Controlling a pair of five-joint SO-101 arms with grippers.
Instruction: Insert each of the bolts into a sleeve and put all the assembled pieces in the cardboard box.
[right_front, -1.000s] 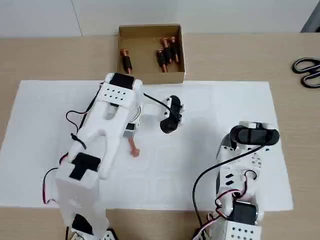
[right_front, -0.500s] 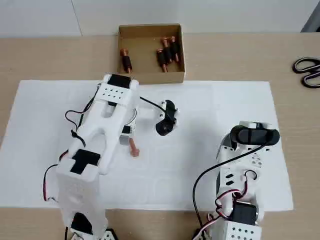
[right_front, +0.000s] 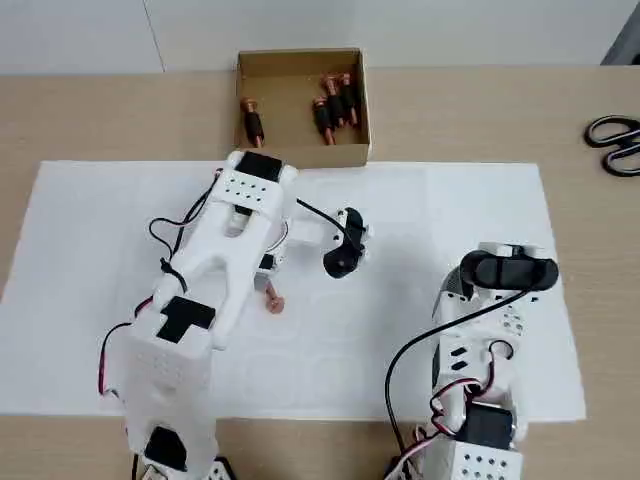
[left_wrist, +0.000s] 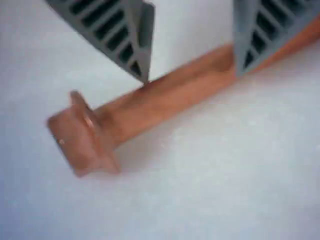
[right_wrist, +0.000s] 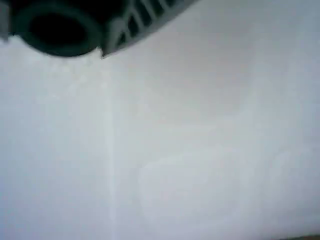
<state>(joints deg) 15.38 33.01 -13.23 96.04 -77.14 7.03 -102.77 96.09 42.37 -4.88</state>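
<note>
The left gripper (left_wrist: 192, 75) stands spread, its two grey fingers (left_wrist: 125, 45) straddling the shaft of a copper bolt (left_wrist: 150, 105) without closing on it. The bolt lies flat on the white sheet (right_front: 90, 250), near the sheet's middle and slightly toward its left edge. Its flanged head points away from the fingers.

The step in hand appears to be the pickup of this bolt. To do it well:

- Centre the shaft between the two fingers before closing. A round shaft probably rolls if one finger touches first.
- Bring the fingertips down close to the sheet so they close on the shaft's widest line.
- Grip close to the head, so that enough bare shaft stays free to enter a sleeve.

The right gripper (right_wrist: 52, 45), near the right edge of the sheet, holds a black sleeve (right_wrist: 55, 27) with its bore open toward the wrist camera. The lifted bolt probably needs to line up with that bore before it is pushed in.

The cardboard box (right_front: 303, 155) sits on the table (right_front: 100, 110), just beyond the far edge of the sheet. It already contains several assembled pieces (right_front: 335, 105).
</note>
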